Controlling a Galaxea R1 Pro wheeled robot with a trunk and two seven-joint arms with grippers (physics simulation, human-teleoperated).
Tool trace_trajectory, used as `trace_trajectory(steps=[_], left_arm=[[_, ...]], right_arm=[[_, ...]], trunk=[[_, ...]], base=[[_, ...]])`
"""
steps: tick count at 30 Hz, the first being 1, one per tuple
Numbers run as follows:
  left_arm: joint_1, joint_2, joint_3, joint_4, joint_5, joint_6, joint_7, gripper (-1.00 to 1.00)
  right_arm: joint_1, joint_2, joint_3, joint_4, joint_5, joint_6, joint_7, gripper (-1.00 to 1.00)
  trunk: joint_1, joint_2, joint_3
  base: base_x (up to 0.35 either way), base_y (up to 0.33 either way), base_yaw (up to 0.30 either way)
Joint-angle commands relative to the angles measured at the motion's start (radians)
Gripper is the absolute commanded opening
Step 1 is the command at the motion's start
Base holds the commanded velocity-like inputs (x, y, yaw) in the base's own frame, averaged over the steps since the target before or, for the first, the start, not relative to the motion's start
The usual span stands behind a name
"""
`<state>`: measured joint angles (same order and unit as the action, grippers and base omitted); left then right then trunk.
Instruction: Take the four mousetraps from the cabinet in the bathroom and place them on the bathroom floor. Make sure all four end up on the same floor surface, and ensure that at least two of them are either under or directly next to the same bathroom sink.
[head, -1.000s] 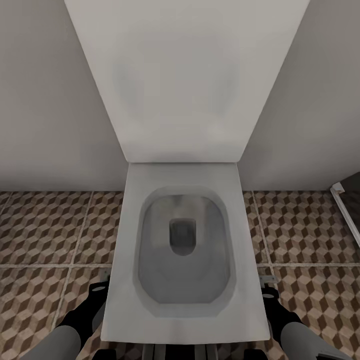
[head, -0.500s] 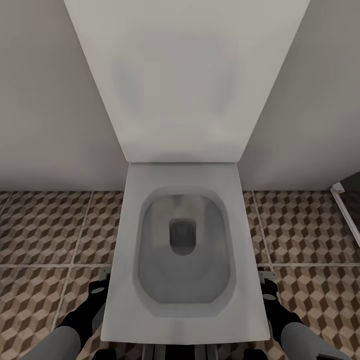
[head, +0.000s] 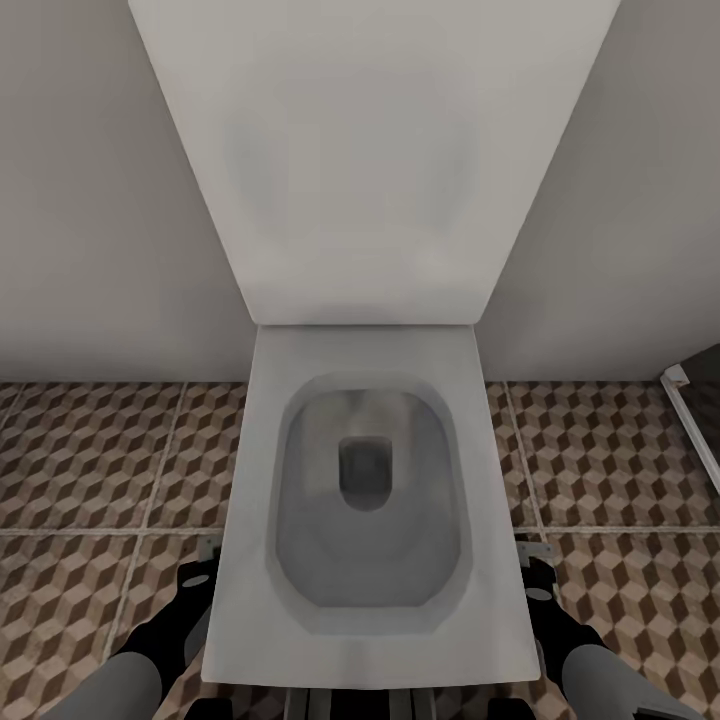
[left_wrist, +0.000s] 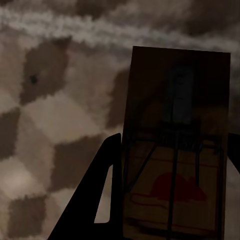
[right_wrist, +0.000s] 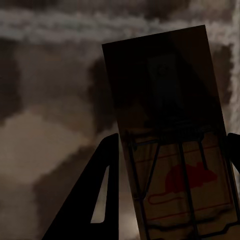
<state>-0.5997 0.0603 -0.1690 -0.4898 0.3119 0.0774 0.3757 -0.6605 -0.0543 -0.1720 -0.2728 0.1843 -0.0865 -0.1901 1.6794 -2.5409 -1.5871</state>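
White toilet (head: 365, 480) square ahead between both arms, bare patterned bathroom floor (head: 100, 460) on either side.

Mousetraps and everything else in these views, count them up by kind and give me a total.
Mousetraps: 2, one in the left claw, one in the right claw
Claws: 2
Toilets: 1
Total: 5
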Motion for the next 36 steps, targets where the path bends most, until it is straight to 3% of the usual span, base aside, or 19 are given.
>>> trace_trajectory(steps=[1, 32, 36], left_arm=[[0.000, 0.001, -0.009, -0.002, 0.003, 0.008, 0.012, -1.00], [0.000, 0.000, -0.009, 0.004, 0.002, 0.012, 0.011, -1.00], [0.000, 0.001, -0.009, 0.005, 0.002, 0.013, 0.011, -1.00]], right_arm=[[-0.001, 0.001, -0.008, 0.001, 0.009, -0.004, 0.000, -1.00], [-0.001, 0.002, -0.011, 0.003, 0.008, 0.001, -0.002, -1.00], [-0.001, 0.002, -0.012, 0.003, 0.008, 0.001, -0.002, -1.00]], trunk=[[0.000, 0.000, -0.001], [0.000, 0.000, -0.001], [0.002, -0.001, -0.016]], base=[[0.000, 0.000, 0.000], [0.000, 0.000, 0.000], [0.000, 0.000, 0.000]])
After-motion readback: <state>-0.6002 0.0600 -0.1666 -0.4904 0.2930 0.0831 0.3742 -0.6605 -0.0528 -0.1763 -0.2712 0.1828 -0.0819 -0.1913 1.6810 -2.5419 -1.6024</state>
